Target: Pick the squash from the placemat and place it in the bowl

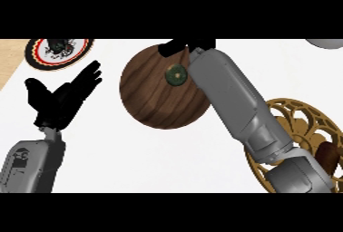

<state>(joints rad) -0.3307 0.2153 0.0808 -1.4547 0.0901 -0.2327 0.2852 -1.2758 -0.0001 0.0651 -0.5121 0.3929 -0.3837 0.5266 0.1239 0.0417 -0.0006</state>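
Your right hand point(182, 45) sits at the far rim of the wooden bowl point(150, 97), mostly cut off by the top of the view, so you cannot tell whether its fingers are apart, together or clamped on anything. Just below those fingers, touching the inner edge of your grey right forearm point(231, 97), a small round dark-green squash point(176, 75) shows over the bowl's right side. You cannot tell whether it rests in the bowl or hangs above it. The gold openwork placemat point(301, 118) lies well back from the fingers, under your right elbow, with a brown object point(329, 155) on it. Your left hand point(61, 97) rests left of the bowl, fingers spread apart and holding nothing. Beyond its fingers a patterned plate point(59, 52) sits on the white table point(154, 158).
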